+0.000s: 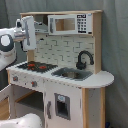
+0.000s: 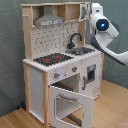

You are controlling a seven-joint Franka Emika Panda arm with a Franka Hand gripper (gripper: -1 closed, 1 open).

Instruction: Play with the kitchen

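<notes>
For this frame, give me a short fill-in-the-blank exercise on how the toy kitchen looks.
1. The oven door of the kitchen hangs ____ in the second exterior view.
2. The tap beside the sink is coloured ____.
3. The rings on the hob are coloured ____.
4. On the upper shelf, next to the grey hood, sits a toy ____.

Missing words: open; black; red; microwave

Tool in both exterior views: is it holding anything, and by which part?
Cannot be told. The tool sits high beside the kitchen, near its upper shelf, and no object shows in it.
</notes>
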